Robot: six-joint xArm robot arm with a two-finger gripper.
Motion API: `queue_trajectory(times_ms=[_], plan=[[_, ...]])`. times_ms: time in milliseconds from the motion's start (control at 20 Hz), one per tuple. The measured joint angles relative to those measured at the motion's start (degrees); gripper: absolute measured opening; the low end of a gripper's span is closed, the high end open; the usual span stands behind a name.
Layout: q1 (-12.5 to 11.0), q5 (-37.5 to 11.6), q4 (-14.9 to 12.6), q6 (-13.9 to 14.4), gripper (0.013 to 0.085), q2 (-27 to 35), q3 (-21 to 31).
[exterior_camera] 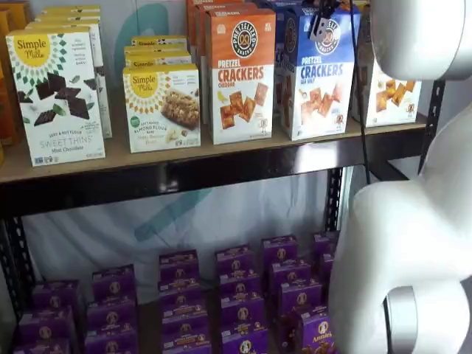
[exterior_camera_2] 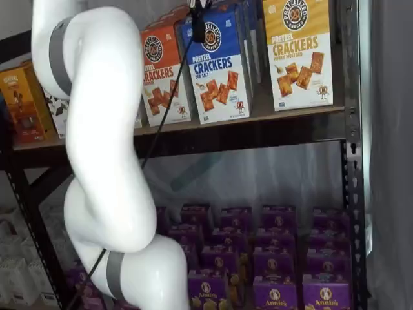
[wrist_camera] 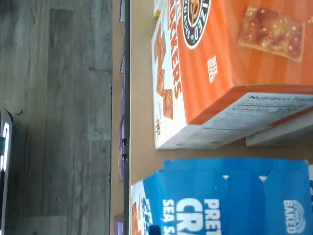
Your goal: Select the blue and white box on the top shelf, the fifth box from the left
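White arm fills foreground. End effector (exterior_camera_2: 198,19) clamped on blue and white box (exterior_camera_2: 218,68) at its top edge, on top shelf (exterior_camera: 221,173) beside orange box (exterior_camera: 240,74). Grasp step; next, pull box straight out.

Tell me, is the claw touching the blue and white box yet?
Touching. In both shelf views the claw's black fingers sit closed on the top edge of the blue and white box, with no gap visible between them and the cardboard.
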Motion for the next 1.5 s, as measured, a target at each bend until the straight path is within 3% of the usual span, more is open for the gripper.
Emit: queue_trajectory(times_ms=[150, 450, 650, 850, 1500], plan=[[-0.09, 0.73, -0.04, -0.02, 0.0570, 0.15, -0.51], [-1.12, 7.68, -0.03, -0.13, 0.0570, 1.65, -5.27], [-1.96, 11.44, 1.40, 0.10, 0.0570, 0.01, -4.95], [-2.19, 12.84, 2.23, 0.33, 0.0570, -3.84, -1.28], [-2.17, 11.71, 0.44, -0.87, 0.0570, -17.56, 14.40]])
